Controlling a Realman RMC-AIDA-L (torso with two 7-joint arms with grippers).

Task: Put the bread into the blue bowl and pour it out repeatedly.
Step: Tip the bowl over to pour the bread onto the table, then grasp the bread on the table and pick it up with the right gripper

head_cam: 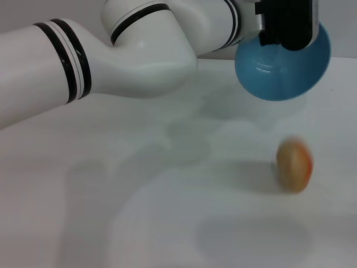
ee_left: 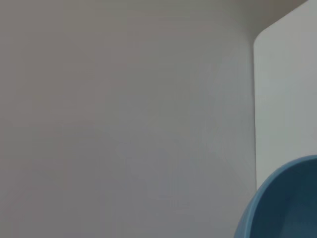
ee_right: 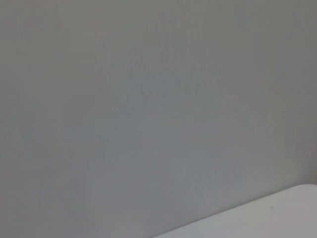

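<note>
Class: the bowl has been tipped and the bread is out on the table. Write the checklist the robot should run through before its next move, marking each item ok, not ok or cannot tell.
1. Bread out of the blue bowl: ok, it is on the white table.
2. Bread at rest: cannot tell, it looks blurred.
3. Bowl gripped by left gripper: cannot tell, the fingers are hidden.
4. Bowl upright for refilling: not ok, it is raised and tipped.
5. Right gripper ready to pick: cannot tell, it is out of view.
</note>
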